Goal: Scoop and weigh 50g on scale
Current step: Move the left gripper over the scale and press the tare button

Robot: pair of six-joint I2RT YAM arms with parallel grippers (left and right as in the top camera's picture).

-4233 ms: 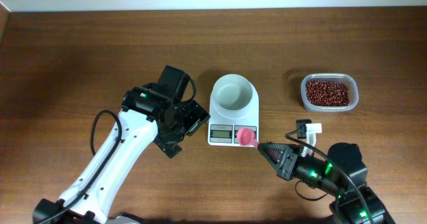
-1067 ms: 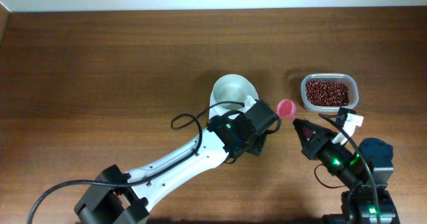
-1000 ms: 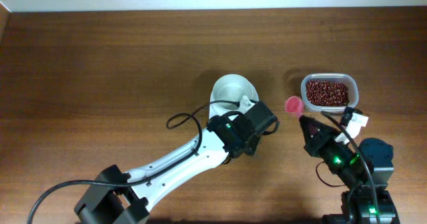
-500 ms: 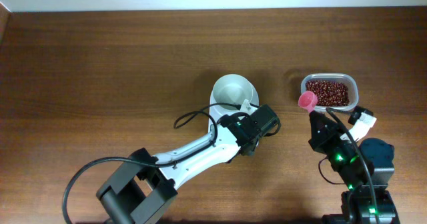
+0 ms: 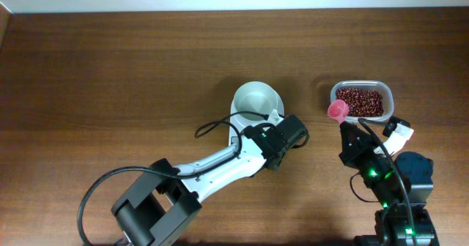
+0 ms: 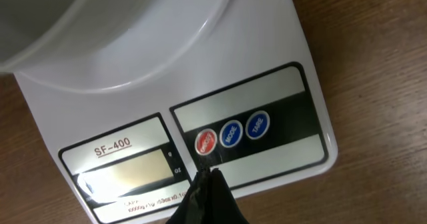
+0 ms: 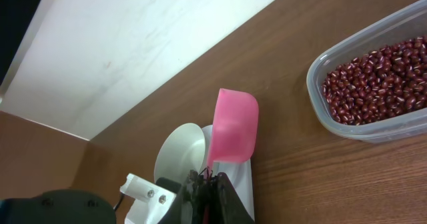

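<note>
Scale (image 6: 293,84) lies under closed left gripper (image 6: 210,183); right gripper (image 7: 212,181) pinches pink spoon (image 7: 233,127).

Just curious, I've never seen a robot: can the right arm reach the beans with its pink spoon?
Probably yes. The spoon in the right gripper hangs by the rim of the open tub, and nothing lies between it and the beans.

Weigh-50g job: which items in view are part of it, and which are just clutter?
Job:
scale, bowl
beans in clear tub
pink scoop, held by right gripper
left gripper, at the scale's buttons

Lying about:
nothing seen besides the table
</note>
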